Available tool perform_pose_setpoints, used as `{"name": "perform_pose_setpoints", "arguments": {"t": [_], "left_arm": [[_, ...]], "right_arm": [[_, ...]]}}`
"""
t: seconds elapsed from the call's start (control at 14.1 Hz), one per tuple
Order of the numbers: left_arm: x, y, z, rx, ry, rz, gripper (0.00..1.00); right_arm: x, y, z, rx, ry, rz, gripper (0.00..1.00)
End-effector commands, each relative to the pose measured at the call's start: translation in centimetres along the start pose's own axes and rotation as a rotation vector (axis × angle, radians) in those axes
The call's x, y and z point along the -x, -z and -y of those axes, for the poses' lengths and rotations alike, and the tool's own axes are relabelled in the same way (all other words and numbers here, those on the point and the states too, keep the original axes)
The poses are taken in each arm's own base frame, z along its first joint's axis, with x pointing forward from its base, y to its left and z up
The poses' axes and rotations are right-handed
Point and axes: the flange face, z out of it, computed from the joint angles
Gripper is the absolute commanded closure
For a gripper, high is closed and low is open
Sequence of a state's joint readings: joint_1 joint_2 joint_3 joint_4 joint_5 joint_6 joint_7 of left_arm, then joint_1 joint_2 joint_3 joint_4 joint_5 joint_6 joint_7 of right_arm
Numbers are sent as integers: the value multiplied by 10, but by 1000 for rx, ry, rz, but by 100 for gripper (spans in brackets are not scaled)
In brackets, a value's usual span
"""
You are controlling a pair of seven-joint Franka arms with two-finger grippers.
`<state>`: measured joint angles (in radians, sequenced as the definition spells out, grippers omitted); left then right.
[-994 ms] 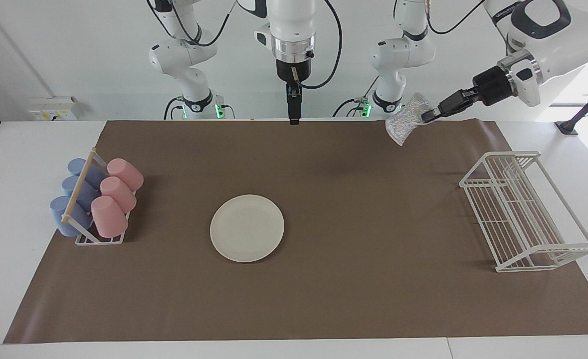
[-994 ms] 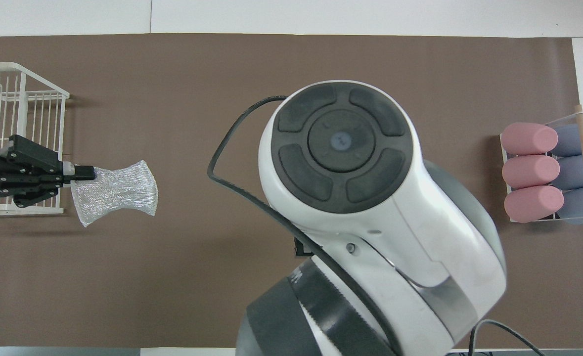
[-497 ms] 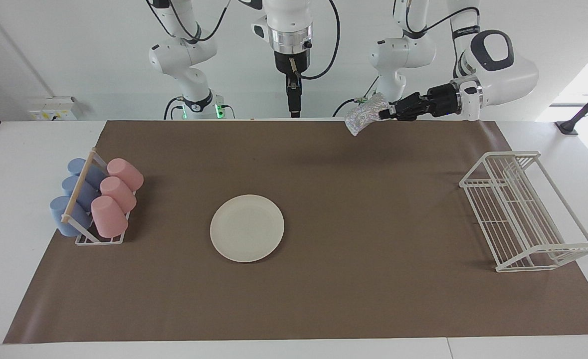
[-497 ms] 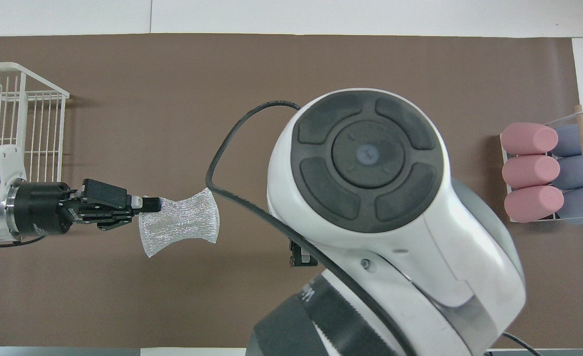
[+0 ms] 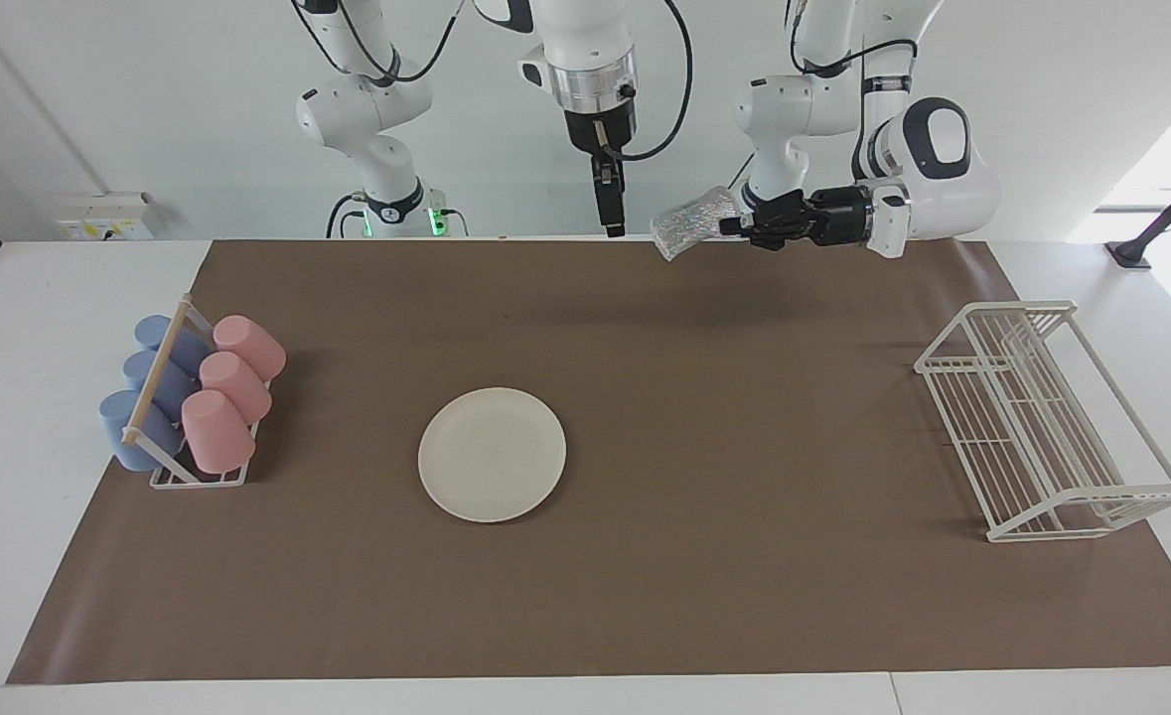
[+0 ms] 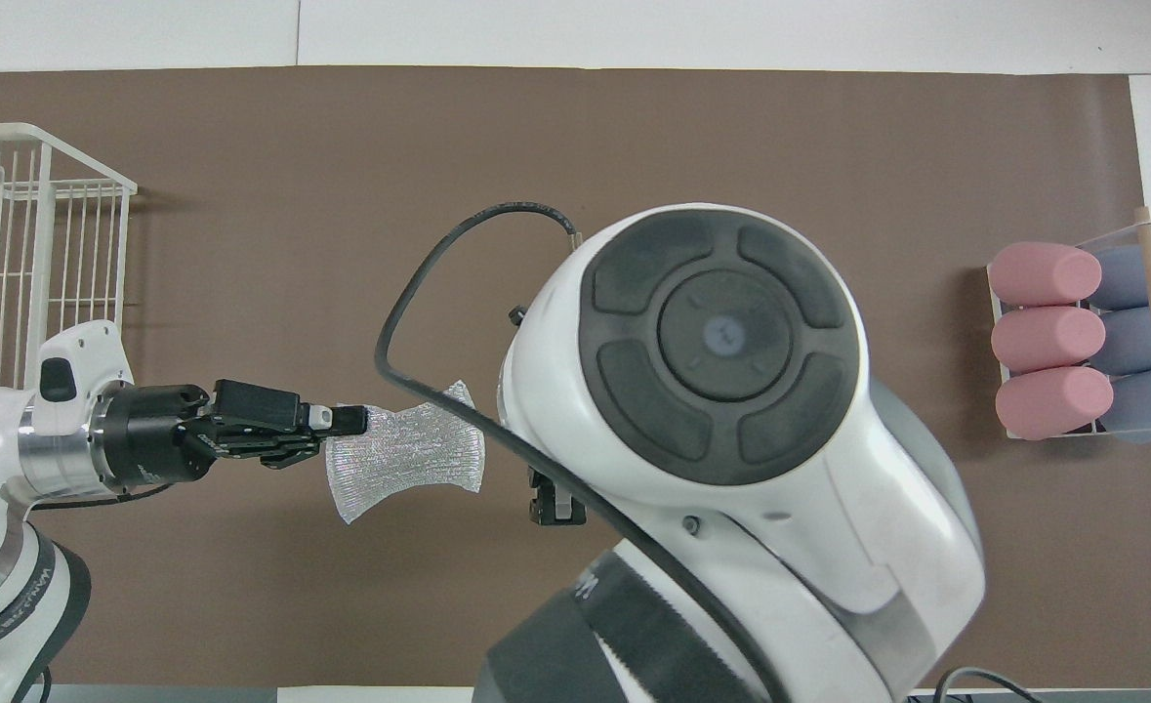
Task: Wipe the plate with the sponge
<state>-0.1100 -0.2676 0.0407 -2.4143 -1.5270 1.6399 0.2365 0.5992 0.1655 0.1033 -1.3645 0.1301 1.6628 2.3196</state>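
- Brown mat [image 5: 645,596] below: my left gripper [image 5: 733,222], pinching the sponge [image 5: 689,220], has swung toward my right gripper [image 5: 609,220] (fingers unreadable).
- Plate [image 5: 492,454] lies well below the sponge, unwiped; a handover or carry-over looks next.

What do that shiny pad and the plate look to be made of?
The sponge looks like woven metallic mesh: silver, glittery, crinkled, drooping from the left tool. The plate looks like matte cream plastic or ceramic; which one cannot be told.
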Motion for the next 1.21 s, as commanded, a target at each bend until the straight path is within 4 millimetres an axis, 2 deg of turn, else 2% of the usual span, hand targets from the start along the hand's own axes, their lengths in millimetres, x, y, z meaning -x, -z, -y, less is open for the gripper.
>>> {"name": "perform_pose_setpoints", "arguments": {"t": [0.0, 0.07, 0.21, 0.57, 0.78, 0.92, 1.07, 1.14], "left_arm": [[5, -28, 5, 5, -5, 5, 100], [5, -28, 6, 6, -3, 2, 100], [5, -28, 8, 4, 0, 3, 100], [6, -28, 7, 7, -2, 10, 100], [6, -27, 7, 8, -2, 13, 100], [6, -27, 7, 6, -1, 13, 100], [6, -27, 7, 3, -1, 15, 100], [6, -27, 7, 2, -1, 15, 100]], "right_arm": [[10, -13, -31, -23, -29, 35, 0], [16, -18, -42, -28, -12, 43, 0], [13, -24, -50, -21, -8, 35, 0], [8, -32, -51, -15, -4, 24, 0], [5, -38, -57, -32, -5, 37, 0], [14, -48, -69, -33, 24, 43, 1], [15, -48, -68, -44, 26, 54, 9], [15, -48, -68, -44, 28, 54, 19]]}}
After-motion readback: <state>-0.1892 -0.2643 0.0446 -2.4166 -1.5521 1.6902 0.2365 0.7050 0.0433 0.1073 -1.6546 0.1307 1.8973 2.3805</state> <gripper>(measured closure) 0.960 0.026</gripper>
